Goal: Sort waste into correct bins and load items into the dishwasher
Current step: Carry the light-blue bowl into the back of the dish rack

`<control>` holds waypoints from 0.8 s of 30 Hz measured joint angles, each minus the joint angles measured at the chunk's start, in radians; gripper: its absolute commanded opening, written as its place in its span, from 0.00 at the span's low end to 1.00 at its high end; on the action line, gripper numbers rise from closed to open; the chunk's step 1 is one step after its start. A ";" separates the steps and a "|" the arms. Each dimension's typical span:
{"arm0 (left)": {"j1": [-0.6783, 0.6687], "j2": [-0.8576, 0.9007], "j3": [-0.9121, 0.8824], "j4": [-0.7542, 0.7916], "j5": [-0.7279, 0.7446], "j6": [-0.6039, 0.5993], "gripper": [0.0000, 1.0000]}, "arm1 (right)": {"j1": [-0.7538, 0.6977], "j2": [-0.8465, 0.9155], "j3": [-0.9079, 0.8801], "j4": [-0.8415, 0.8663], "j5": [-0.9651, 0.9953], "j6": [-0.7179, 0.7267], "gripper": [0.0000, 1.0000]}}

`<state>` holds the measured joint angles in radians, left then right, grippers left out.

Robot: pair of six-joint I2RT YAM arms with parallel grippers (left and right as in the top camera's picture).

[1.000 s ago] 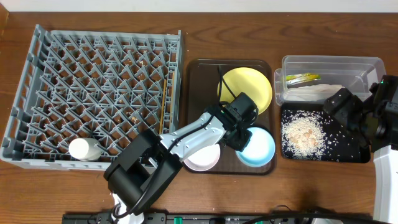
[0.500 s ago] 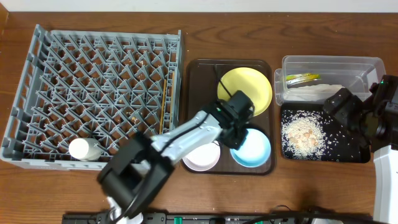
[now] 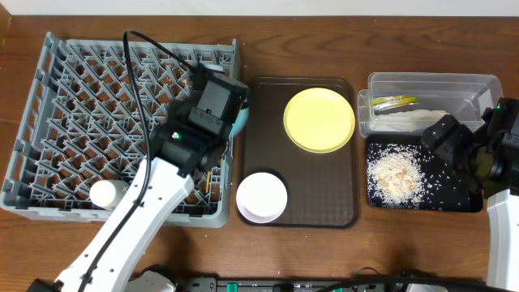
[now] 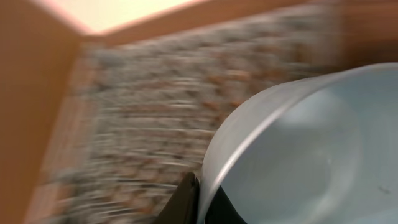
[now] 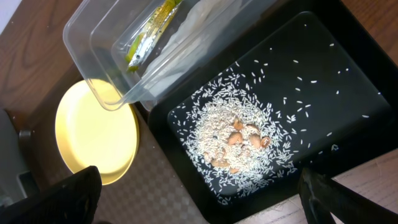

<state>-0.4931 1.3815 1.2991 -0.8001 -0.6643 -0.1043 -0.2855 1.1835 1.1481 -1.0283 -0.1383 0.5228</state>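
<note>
- A pale blue bowl (image 4: 311, 155) fills the view from 3 to 5 o'clock, its rim curving up from the bottom centre towards 2 o'clock.
- A dark fingertip (image 4: 185, 200) at 6 o'clock touches the rim's outer side.
- The grey rack (image 4: 143, 118) spreads across the centre towards 9 o'clock, heavily blurred.
- Brown tabletop (image 4: 31, 124) borders it from 8 to 12 o'clock.

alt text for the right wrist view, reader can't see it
A black tray holds a pile of rice and a few brown nuts; beside it a clear tub contains a green-yellow wrapper and white napkin, with a yellow plate at left.
</note>
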 measured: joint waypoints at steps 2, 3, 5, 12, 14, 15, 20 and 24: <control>0.021 0.023 0.000 0.003 -0.144 0.013 0.08 | 0.000 0.000 0.000 0.000 0.000 0.000 0.99; 0.032 0.039 0.000 0.009 -0.209 0.021 0.07 | 0.000 0.000 0.000 0.000 0.000 0.000 0.99; 0.051 0.079 0.000 0.036 -0.318 0.031 0.08 | 0.000 0.000 0.000 0.000 0.000 0.000 0.99; 0.070 0.266 -0.005 0.369 -0.523 0.135 0.08 | 0.000 0.000 0.000 0.000 0.000 0.000 0.99; 0.070 0.311 -0.010 0.495 -0.546 0.193 0.07 | 0.000 0.000 0.000 0.000 0.000 0.000 0.99; 0.070 0.334 -0.010 0.561 -0.551 0.222 0.08 | 0.000 0.000 0.000 0.001 0.000 0.000 0.99; 0.070 0.443 -0.010 0.805 -0.574 0.399 0.07 | 0.000 0.000 0.000 0.000 0.000 0.000 0.99; 0.073 0.520 -0.010 0.883 -0.578 0.497 0.07 | 0.000 0.000 0.000 0.000 0.000 0.000 0.99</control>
<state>-0.4202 1.9011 1.2892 0.0826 -1.2423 0.3931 -0.2855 1.1835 1.1481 -1.0283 -0.1383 0.5228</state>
